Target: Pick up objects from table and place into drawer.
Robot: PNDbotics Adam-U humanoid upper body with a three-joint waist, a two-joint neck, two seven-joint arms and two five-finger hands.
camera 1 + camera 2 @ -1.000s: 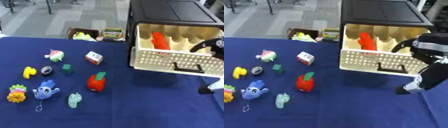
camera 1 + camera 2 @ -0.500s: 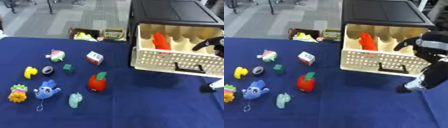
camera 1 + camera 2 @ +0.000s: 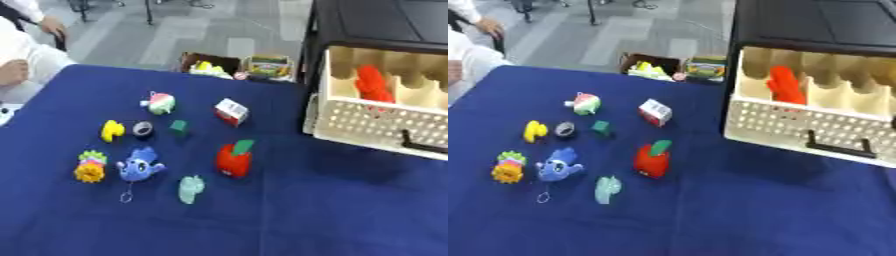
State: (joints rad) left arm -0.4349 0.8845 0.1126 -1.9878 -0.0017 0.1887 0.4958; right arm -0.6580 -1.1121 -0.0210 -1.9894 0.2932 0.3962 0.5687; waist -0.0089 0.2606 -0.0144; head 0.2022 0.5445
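Neither of the robot's hands shows in either eye view, so whether their fingers are spread or curled cannot be told.

At the right stands a black cabinet [image 3: 815,20] with its cream perforated plastic drawer [image 3: 798,127] pulled out over the dark blue tablecloth [image 3: 289,215]. A black handle [image 3: 837,145] sits on the drawer's front wall. Inside, a red-orange toy [image 3: 785,85] stands upright against one of the scalloped dividers.

The other objects lie spread on the cloth to the left of the drawer. Nearest it is a red apple-shaped toy with a green leaf [image 3: 234,157], and beyond that a small white and red box [image 3: 231,111]. Farther left are a small dark green block [image 3: 178,127], a round pink and green toy [image 3: 159,103], a dark ring-shaped piece [image 3: 143,129] and a yellow toy [image 3: 111,130]. Nearer the front lie a pale green figure [image 3: 190,189], a blue plush creature with a key ring [image 3: 140,167] and a yellow, green and pink toy [image 3: 89,166].
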